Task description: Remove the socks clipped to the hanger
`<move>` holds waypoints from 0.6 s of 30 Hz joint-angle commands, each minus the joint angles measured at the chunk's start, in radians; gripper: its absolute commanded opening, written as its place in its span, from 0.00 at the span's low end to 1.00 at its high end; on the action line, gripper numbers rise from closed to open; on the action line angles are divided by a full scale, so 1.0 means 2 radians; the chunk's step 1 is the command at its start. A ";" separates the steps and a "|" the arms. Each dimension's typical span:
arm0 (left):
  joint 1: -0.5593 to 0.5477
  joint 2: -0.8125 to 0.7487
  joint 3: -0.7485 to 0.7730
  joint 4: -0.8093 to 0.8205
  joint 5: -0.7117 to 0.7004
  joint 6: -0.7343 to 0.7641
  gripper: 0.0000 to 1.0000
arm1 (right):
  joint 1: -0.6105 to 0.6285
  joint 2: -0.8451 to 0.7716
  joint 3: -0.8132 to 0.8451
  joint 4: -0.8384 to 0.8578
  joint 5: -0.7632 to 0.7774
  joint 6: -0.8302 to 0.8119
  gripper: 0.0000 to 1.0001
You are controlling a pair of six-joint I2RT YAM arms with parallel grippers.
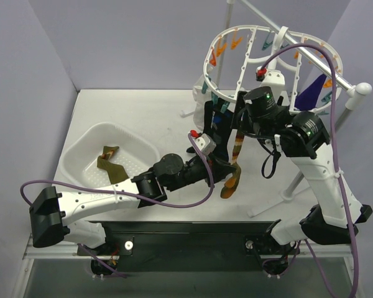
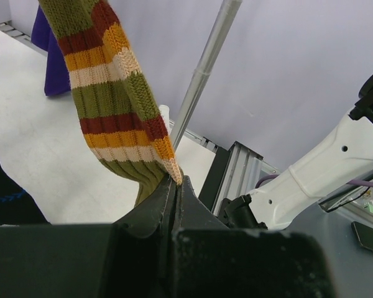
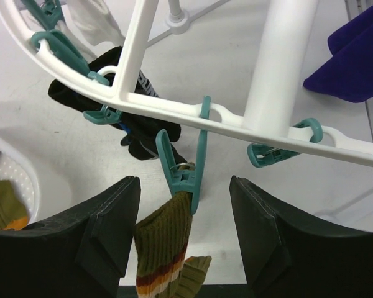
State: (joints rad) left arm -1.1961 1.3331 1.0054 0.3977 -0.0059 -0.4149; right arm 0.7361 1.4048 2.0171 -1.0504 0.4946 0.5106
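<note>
One white hanger point(image 3: 174, 113) crosses the upper half of the right wrist view, with a striped sock point(image 3: 165, 242) dangling from it at lower centre. Left fingers point(image 2: 158, 211) are pinched tight on its lower part, likely to tug it down. The right fingers point(image 3: 105, 230) stand apart and empty, flanking the teal clip point(image 3: 185, 174), apparently to squeeze it.

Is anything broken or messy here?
Nothing is broken or spilled. The only odd sight: the striped sock is held at both ends, a teal clip biting its top while the left gripper pinches its bottom.
</note>
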 commanded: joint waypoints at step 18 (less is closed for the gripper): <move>-0.012 -0.005 0.010 0.000 0.015 -0.005 0.00 | 0.006 -0.013 -0.047 0.052 0.083 0.028 0.38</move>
State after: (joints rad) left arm -1.2098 1.3331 1.0054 0.3973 -0.0017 -0.4156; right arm 0.7414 1.3949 1.9381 -0.9611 0.6144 0.5728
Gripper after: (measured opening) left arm 0.029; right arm 0.429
